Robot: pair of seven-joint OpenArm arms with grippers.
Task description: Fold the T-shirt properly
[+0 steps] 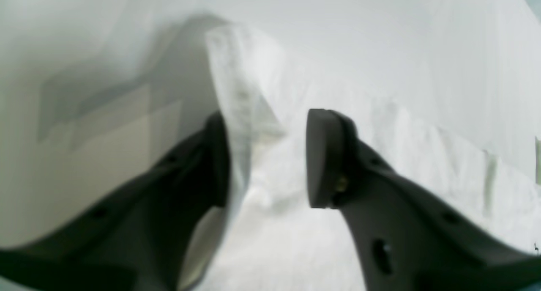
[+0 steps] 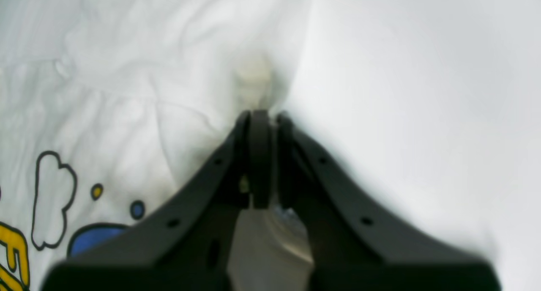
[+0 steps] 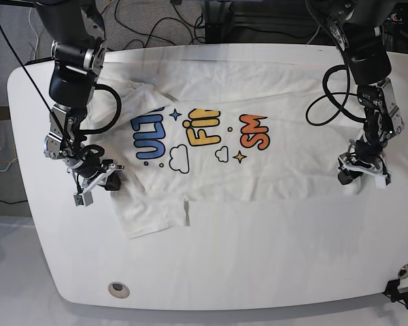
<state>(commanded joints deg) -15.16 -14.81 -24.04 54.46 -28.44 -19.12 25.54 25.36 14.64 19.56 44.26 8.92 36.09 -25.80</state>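
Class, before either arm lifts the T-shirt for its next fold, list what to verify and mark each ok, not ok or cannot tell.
1. Right tool shut on T-shirt edge: ok.
2. Left tool shut on cloth: not ok; it is open, with a fold between its fingers.
3. Shirt lying flat: not ok; wrinkled near the right arm.
4. Print facing up: ok.
5. Sleeve by the right tool spread out: cannot tell.
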